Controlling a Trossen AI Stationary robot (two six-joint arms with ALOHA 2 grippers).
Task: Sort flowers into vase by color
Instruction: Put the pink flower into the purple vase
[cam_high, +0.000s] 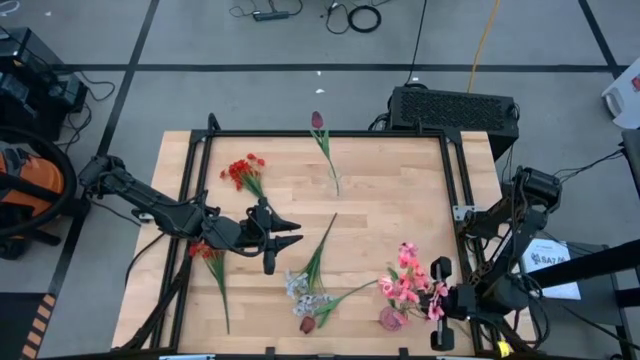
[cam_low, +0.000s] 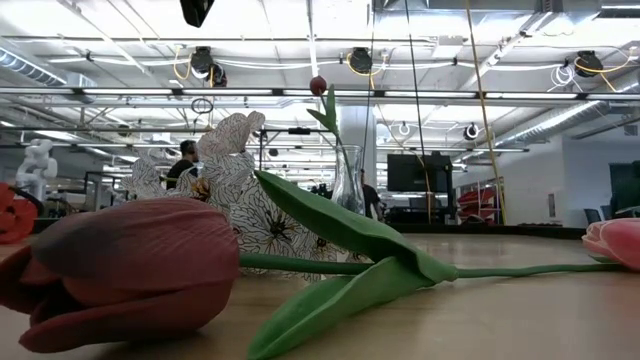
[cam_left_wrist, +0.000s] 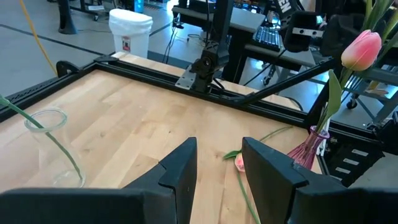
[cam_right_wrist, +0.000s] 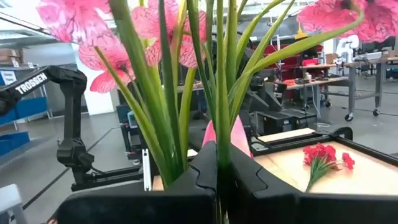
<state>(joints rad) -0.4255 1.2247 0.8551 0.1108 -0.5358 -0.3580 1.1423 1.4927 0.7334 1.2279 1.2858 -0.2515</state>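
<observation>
Bright light is coming down from the ceiling lamps (cam_low: 360, 60), and the white ceiling is glaring in the low view. The table (cam_high: 390, 215) is looking evenly lit, with only soft, faint shadows. The close maroon tulip (cam_low: 120, 270) is looking blurry. The pink flowers (cam_right_wrist: 149, 31) are looking soft and glowing.
</observation>
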